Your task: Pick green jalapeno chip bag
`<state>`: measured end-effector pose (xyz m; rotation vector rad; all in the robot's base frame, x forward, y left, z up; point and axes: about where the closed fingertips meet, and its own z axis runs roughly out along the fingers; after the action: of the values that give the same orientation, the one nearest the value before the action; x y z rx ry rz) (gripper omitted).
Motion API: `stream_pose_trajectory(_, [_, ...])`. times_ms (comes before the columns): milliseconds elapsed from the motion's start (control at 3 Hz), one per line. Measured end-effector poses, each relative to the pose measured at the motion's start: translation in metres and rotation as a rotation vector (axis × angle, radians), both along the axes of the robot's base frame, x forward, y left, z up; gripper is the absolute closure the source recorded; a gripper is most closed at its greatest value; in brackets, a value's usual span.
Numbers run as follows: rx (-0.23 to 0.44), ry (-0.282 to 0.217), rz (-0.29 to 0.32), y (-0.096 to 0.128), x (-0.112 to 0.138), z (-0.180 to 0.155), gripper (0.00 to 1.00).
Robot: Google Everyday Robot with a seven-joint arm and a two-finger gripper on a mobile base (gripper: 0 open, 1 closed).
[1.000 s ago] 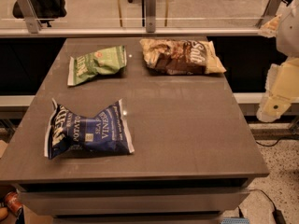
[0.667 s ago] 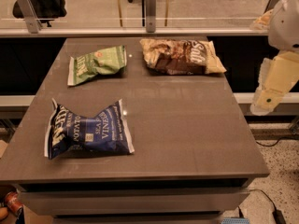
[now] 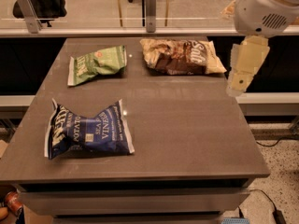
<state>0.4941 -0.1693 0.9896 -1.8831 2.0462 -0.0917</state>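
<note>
The green jalapeno chip bag (image 3: 96, 63) lies flat at the far left of the dark table (image 3: 187, 129), light green with white lettering and a small red mark. My gripper (image 3: 243, 66) hangs at the table's right edge, far to the right of the green bag and just right of the tan-and-brown bag (image 3: 181, 56). It touches nothing.
A larger dark-blue chip bag (image 3: 86, 130) lies at the near left. A glass barrier with metal posts (image 3: 150, 3) runs along the table's far edge. Floor and a cable show at the lower right.
My arm has moved left and inward, from beyond the table's right side to its right edge. The bags have not moved.
</note>
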Motion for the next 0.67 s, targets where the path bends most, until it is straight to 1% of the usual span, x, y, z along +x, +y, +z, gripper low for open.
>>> stream_pose_trajectory(667, [-0.032, 0.000, 0.123, 0.059, 0.046, -0.017, 0.00])
